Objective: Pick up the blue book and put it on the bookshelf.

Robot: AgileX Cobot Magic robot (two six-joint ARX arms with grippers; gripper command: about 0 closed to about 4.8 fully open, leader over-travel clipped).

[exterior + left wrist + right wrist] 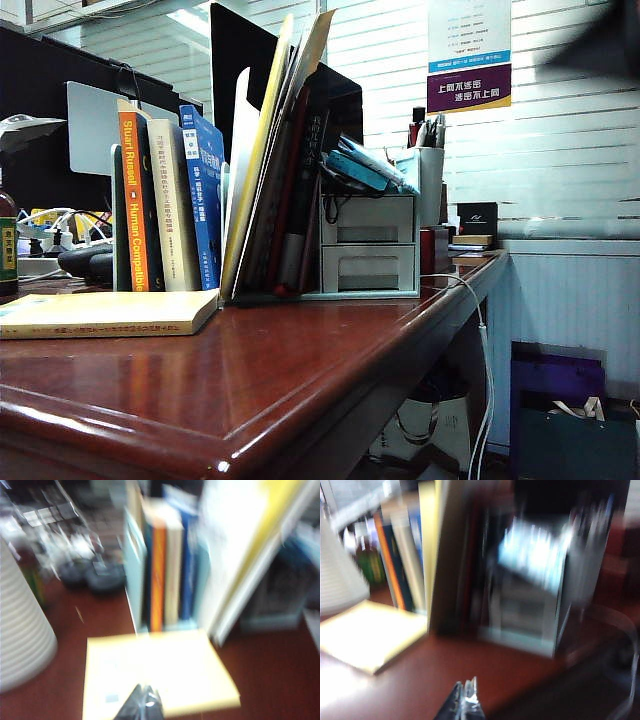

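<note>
Right, the blue book (207, 195) stands upright in the bookshelf (117, 215), spine out, between a cream book and the white divider, so the placing step looks done (judging by how things lie). Left gripper (144, 705) hangs above the pale-yellow paperback (155, 672) in front of the bookshelf, jaws pinched almost together, most likely on something thin. Right gripper (465, 700) sits over bare desk, off toward the grey drawer box (368, 255) beside the bookshelf, jaws also closed, empty. Both wrist views are blurred. Next move, imo: just clear both arms away w/o clipping the paperback. Readable text: orange spine (133, 200) says "Stuart Russell" and "Human Compatible"; the wall poster (469, 55) is Chinese, its purple band says "上网不涉密 涉密不上网".
</note>
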